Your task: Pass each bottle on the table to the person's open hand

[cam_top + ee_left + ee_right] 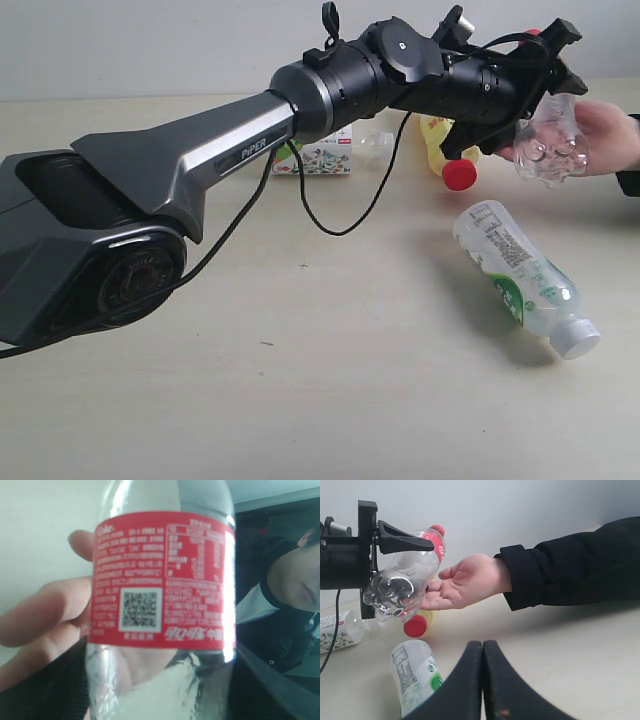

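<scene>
**Left gripper has the red-label bottle at the open hand**

- Left gripper (530, 95): jaws clamped on the clear plastic bottle with red label and red cap (550, 148).
  - Right wrist view shows one finger along the top of the bottle body. The other finger is hidden behind the bottle.
  - The bottle is up off the pale beige tabletop (330, 390), roughly level, with its base toward the exterior camera and its cap end pointing away.
  - In the left wrist view the red label fills the space between the jaws, with a QR code facing the camera.
- Person's open hand (602, 135): bare, palm up, dark sleeve cuff.
  - It sits just beyond the left jaws, on the far side of the bottle.
  - The fingertips overlap the bottle's side. Can't tell whether they are actually touching.
- Right gripper (482, 680): jaws together, nothing between them.
- The other three bottles all lie on their sides on the tabletop.
  - Yellow plastic bottle with red cap (437, 140): just below the left jaws.
  - Clear plastic bottle with green-white label and white cap (525, 280): lower again, well apart from the left jaws. It lies just ahead of the right jaws, off to one side.
  - Clear plastic bottle with white fruit-print label (325, 160): well back from the left jaws, partly hidden behind that arm.
</scene>
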